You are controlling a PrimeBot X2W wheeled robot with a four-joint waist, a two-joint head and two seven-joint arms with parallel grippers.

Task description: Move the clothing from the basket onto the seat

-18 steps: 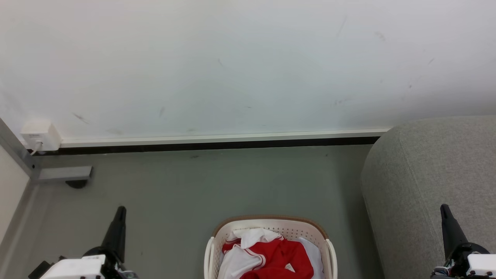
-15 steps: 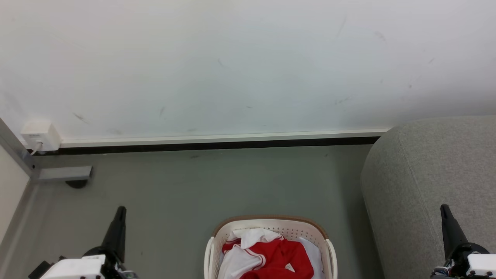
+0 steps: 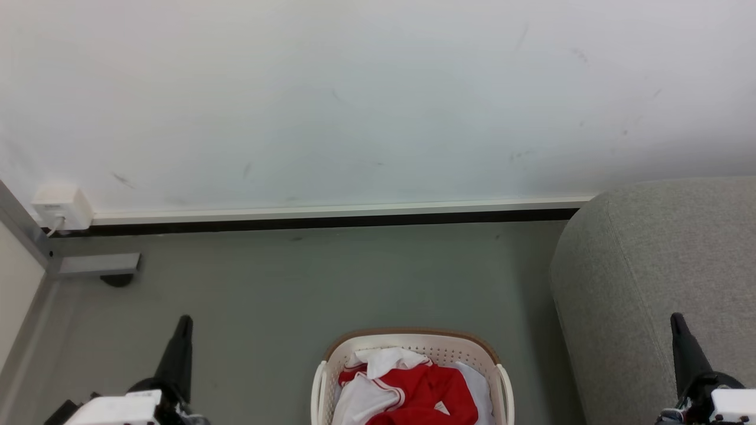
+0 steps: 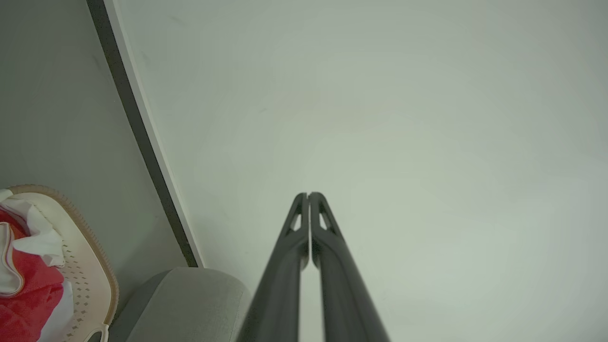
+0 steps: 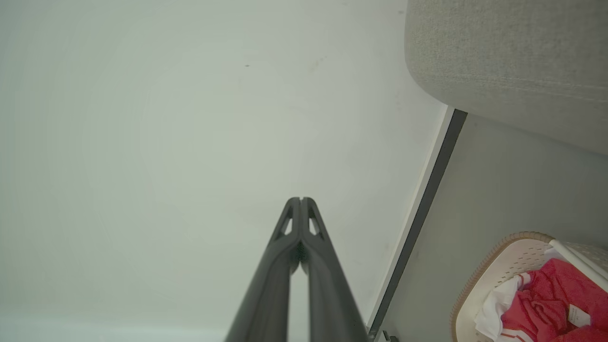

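Both arms had dropped slightly since the earlier head frames; nothing else shifted. Left end effector [image 3: 184, 321]: fingers pressed together, empty, over the grey floor [image 3: 295, 283], left of the basket. Right end effector [image 3: 677, 320]: fingers together, empty, over the grey sofa [image 3: 661, 254]. Red and white clothing [image 3: 428, 386] lay heaped inside the cream basket [image 3: 413, 335], which stood on the floor between the two, near the sofa.

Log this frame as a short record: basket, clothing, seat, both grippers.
basket: on the floor, left of the seat
clothing: red and white, piled inside the basket
seat: grey sofa, no clothing on the part in view
left gripper: shut, empty, clear of the basket
right gripper: shut, empty, clear of the basket
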